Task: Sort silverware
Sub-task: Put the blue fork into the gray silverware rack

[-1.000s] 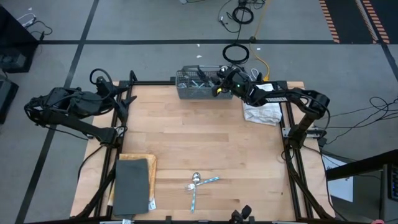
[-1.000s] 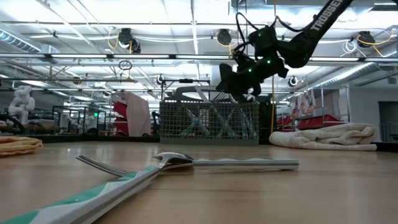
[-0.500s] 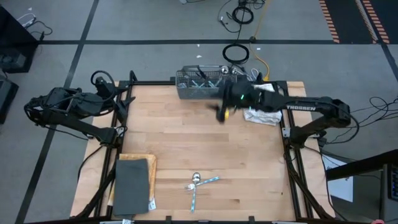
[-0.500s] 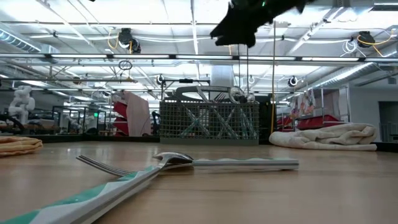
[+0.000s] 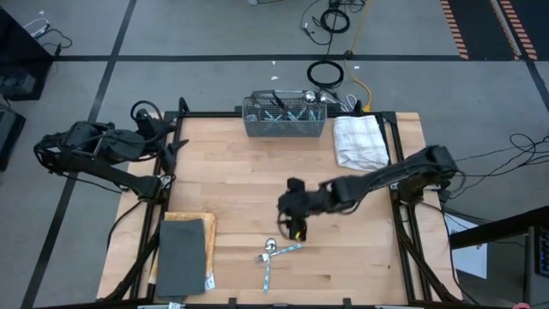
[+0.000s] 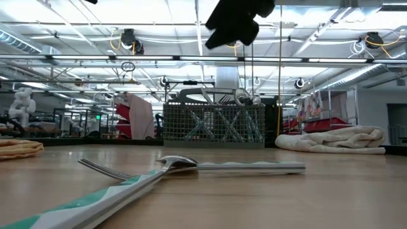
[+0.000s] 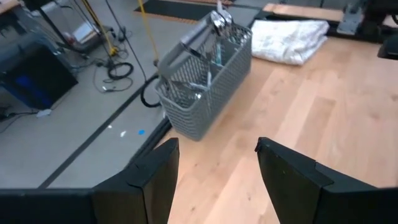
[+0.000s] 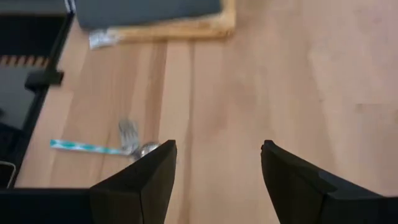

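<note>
In the high view the right gripper (image 5: 294, 225) hangs in the lower middle of the frame, just above the loose silverware (image 5: 273, 252) near the table's (image 5: 249, 172) bottom edge. Its fingertips are a dark blur there, and something yellowish shows at them that cannot be made out. The right wrist view shows its two fingers (image 8: 140, 180) parted with bare wood between them, holding nothing. In the low view this gripper (image 6: 234, 22) is cut off by the top edge of the frame, only a dark mass.

The loose pieces, a fork (image 5: 268, 268) and a spoon (image 5: 283, 251), overlap at their heads. From above, the spoon's handle runs down toward the bottom edge, while the fork's handle runs right and slightly up. In the low view the spoon (image 6: 108, 170) lies in the lower left, its handle cut off at the corner; the fork (image 6: 181, 161) lies crossways, handle to the right. In the right wrist view one blue handle (image 8: 84, 147) lies level at the lower left, clear of the finger.

The rest of the silverware stands in the wire basket (image 5: 284, 118) at the top centre of the high view, too tangled to count.

The left gripper (image 5: 171, 146) waits at the left edge of the table, fingers (image 7: 149, 180) spread apart and empty.

A white towel (image 5: 358, 142) lies right of the basket, and a dark board (image 5: 182, 253) sits lower left.
</note>
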Available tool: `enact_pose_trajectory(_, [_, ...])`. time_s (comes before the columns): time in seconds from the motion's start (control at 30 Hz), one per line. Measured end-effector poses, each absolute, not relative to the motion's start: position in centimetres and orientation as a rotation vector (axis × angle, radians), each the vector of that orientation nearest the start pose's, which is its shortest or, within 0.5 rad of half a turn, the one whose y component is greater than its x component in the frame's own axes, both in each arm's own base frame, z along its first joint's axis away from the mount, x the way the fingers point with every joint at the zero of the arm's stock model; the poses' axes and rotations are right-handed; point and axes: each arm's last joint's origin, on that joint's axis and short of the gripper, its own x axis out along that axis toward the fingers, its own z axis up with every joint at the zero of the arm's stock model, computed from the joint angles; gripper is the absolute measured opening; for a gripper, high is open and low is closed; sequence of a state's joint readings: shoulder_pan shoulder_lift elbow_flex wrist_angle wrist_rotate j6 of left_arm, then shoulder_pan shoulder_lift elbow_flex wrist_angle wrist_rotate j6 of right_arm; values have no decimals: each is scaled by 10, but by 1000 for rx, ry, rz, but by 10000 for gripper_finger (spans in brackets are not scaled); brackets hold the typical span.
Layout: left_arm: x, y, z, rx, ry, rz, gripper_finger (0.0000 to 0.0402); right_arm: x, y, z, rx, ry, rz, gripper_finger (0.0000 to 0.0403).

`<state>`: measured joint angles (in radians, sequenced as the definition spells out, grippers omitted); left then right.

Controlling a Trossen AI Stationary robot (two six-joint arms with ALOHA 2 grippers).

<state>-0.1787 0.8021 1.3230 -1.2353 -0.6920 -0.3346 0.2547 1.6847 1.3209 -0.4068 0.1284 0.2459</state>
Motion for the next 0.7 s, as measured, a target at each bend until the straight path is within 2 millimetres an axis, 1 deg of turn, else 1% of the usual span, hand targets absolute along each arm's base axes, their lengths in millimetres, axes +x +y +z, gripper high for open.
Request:
enact_pose_trajectory(0.23, [90, 2, 404, -16, 594, 557, 224, 378, 130, 233, 71, 928, 49, 222])
enact_pose_trajectory(0.33, [90, 1, 404, -18, 596, 551, 224, 383, 144, 226, 66, 957, 68, 222])
enact_pose_trajectory(0.53, [90, 1, 404, -28, 604, 527, 224, 384, 163, 206, 91, 1026, 56, 222])
enact_pose_trajectory(0.7, [90, 0, 403, -33, 610, 514, 224, 383, 173, 188, 96, 1082, 44, 222])
